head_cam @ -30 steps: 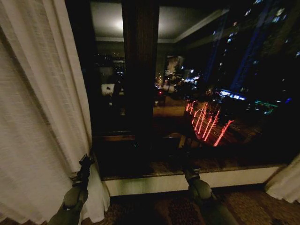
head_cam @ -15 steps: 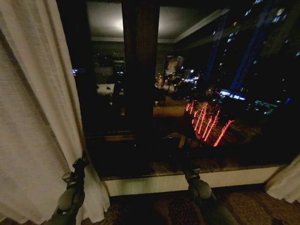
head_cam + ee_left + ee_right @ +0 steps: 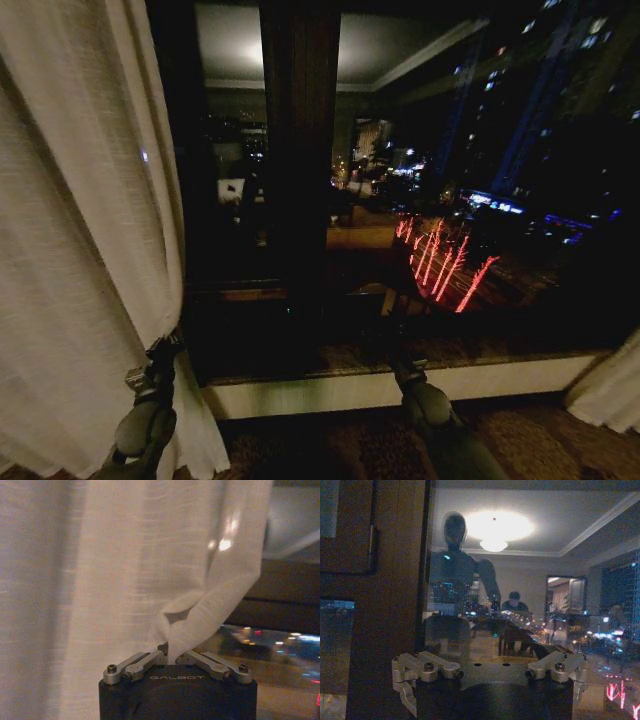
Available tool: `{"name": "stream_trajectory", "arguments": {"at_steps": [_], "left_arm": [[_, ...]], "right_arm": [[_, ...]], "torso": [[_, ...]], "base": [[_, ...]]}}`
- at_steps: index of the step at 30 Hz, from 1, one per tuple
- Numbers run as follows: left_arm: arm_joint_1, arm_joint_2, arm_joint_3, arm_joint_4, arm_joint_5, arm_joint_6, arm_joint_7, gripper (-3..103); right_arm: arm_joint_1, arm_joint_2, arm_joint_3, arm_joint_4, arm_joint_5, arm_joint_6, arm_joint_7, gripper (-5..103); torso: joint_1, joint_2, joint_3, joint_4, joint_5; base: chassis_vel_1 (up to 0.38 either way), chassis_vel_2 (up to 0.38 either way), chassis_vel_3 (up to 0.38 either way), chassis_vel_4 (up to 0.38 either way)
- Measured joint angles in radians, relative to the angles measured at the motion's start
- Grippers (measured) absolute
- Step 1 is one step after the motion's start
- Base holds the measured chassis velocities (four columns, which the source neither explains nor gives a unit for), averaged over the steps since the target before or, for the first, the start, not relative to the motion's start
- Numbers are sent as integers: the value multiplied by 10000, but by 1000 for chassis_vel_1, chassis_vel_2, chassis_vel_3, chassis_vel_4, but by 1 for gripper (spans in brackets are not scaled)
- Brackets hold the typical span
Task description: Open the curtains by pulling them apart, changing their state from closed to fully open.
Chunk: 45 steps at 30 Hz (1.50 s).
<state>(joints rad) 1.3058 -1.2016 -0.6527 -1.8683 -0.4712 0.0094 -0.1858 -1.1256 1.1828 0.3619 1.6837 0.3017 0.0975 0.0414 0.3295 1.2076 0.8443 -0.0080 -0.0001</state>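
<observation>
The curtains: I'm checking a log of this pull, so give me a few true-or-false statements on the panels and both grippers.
1. The left gripper is shut on the left curtain panel. True.
2. The right gripper holds fabric. False: it is open and empty, facing the window glass.
3. The panels meet in the middle. False: dark glass shows between the left one and the right curtain panel.
4. The pinched fabric is the panel's edge. True.

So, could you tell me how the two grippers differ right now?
The left gripper is shut on the left curtain, pinching a fold of its edge; the right gripper is open and holds nothing. The left sits against the fabric; the right faces the dark window glass. Both are low in the head view.
</observation>
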Motion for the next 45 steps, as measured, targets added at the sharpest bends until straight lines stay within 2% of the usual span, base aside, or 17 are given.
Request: {"name": "stream_trajectory", "arguments": {"at_steps": [8, 20, 45], "left_arm": [[42, -320, 531, -396, 192, -5, 56, 0], [57, -69, 262, 51, 255, -411, 484, 0], [310, -130, 18, 244, 485, -1003, 602, 0]], "right_arm": [[0, 0, 0, 0, 0, 0, 0, 100], [0, 0, 0, 0, 0, 0, 0, 100], [0, 0, 0, 0, 0, 0, 0, 100]], "torso": [[0, 0, 0, -2, 1], [0, 0, 0, -1, 0], [-1, -2, 0, 0, 0]], "base": [[0, 0, 0, 0], [0, 0, 0, 0], [0, 0, 0, 0]]}}
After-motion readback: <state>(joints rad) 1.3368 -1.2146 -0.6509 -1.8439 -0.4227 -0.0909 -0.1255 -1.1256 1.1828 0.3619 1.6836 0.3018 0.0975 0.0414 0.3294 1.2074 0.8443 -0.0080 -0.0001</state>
